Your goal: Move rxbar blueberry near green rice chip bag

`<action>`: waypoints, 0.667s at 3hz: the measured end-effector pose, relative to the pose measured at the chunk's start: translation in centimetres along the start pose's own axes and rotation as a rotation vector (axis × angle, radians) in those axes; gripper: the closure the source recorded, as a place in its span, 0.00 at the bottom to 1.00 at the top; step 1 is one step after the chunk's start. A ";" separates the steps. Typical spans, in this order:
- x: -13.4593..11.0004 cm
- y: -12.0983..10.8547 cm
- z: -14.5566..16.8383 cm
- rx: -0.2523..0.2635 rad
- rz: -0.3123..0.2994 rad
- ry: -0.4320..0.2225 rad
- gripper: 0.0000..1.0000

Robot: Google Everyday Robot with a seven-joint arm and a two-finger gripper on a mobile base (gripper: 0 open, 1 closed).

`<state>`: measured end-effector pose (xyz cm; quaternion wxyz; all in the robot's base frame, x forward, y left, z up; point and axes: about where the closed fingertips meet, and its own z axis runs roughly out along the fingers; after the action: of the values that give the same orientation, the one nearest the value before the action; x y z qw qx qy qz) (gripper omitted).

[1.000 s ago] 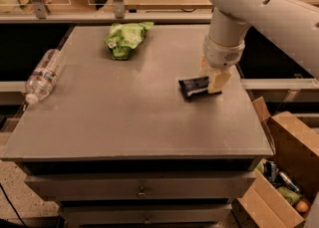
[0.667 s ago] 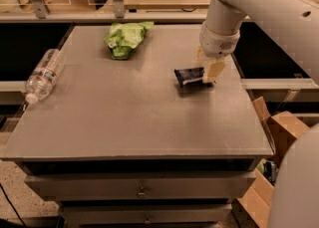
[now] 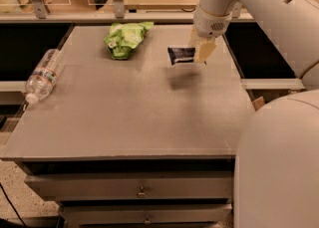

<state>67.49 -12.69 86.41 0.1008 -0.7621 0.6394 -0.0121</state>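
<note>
sideways, rxbar blueberry (image 3: 181, 55) lies level in gripper (image 3: 198, 53).

White arm (image 3: 259, 3); tan end effector (image 3: 199, 53) upper centre

Lying on grey table (image 3: 149, 122): green rice chip bag (image 3: 124, 39), far centre; clear water bottle (image 3: 44, 75), on its side at left edge. Hanging above far right: gripper (image 3: 200, 53), gripping rxbar blueberry (image 3: 179, 55) clear of surface.
</note>
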 end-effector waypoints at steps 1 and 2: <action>-2.0 -2.4 -0.7 0.090 0.049 0.012 1.00; -4.1 -4.3 0.3 0.150 0.089 0.038 1.00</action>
<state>70.94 -7.92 87.31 0.1458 -0.7228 0.6718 -0.0700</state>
